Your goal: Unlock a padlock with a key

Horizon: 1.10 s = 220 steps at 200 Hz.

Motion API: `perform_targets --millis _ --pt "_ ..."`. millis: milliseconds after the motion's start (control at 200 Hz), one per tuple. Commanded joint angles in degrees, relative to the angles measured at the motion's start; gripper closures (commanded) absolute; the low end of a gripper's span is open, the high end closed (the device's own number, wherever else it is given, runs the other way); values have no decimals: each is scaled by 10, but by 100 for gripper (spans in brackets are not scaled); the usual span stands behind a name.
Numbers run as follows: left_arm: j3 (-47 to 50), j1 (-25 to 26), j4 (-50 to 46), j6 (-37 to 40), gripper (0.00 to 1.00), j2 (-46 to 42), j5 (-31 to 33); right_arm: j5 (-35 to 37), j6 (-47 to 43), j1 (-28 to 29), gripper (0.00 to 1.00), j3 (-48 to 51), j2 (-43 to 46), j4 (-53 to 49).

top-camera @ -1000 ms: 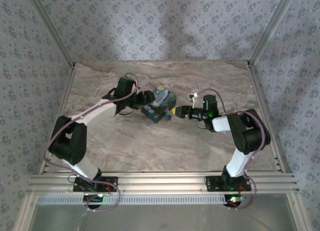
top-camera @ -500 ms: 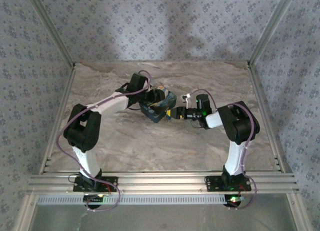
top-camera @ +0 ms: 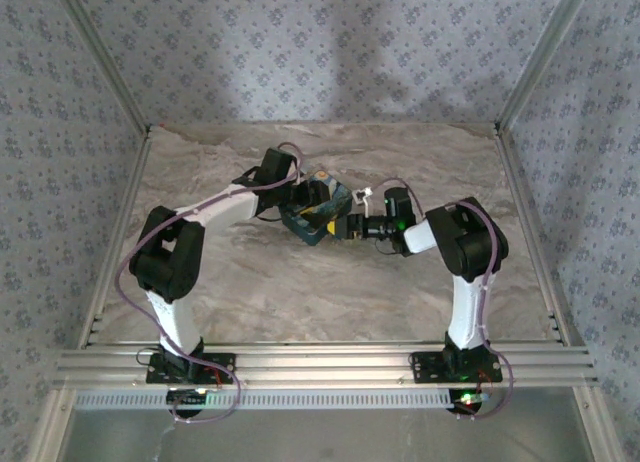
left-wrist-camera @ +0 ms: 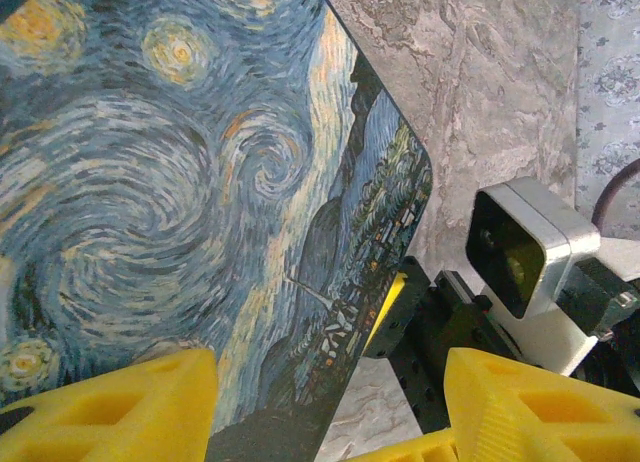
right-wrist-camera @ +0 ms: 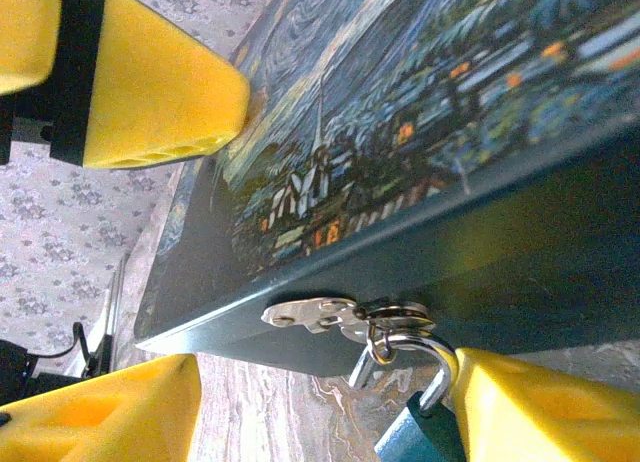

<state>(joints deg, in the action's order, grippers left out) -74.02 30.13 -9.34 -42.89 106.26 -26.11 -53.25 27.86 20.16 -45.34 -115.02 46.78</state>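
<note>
A blue box (top-camera: 318, 208) with a swirly night-sky print lies mid-table. From the silver hasp (right-wrist-camera: 310, 312) on its front wall hangs the padlock (right-wrist-camera: 418, 370), with a silver shackle and a teal body. My right gripper (right-wrist-camera: 325, 402) is open at that wall, and the shackle rests against its right finger (right-wrist-camera: 540, 407) with a wide gap to the other finger. My left gripper (left-wrist-camera: 330, 402) is open over the box lid (left-wrist-camera: 180, 182), with the lid's corner between its fingers. The key is out of view.
The marble-patterned table (top-camera: 300, 292) is bounded by patterned walls at the back and both sides. An aluminium rail (top-camera: 320, 364) runs along the near edge. The right arm's wrist camera (left-wrist-camera: 525, 252) sits close beside the left gripper.
The left gripper has swung right onto the box lid. The right gripper has pushed left up to the box's front wall, and its jaws have narrowed a little.
</note>
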Motion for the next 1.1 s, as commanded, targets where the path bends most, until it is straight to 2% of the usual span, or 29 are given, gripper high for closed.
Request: perform_targets --millis 0,305,570,1094 --pt "-6 4 -4 4 38 9 5 -24 -5 4 36 -11 -14 14" --pt "2 4 3 0 38 5 7 -32 5 3 50 4 -11 29" --pt "4 4 7 -1 38 7 7 -24 -2 1 57 11 -10 16" --pt "7 4 6 -2 38 4 11 2 -23 -1 82 15 4 -28"
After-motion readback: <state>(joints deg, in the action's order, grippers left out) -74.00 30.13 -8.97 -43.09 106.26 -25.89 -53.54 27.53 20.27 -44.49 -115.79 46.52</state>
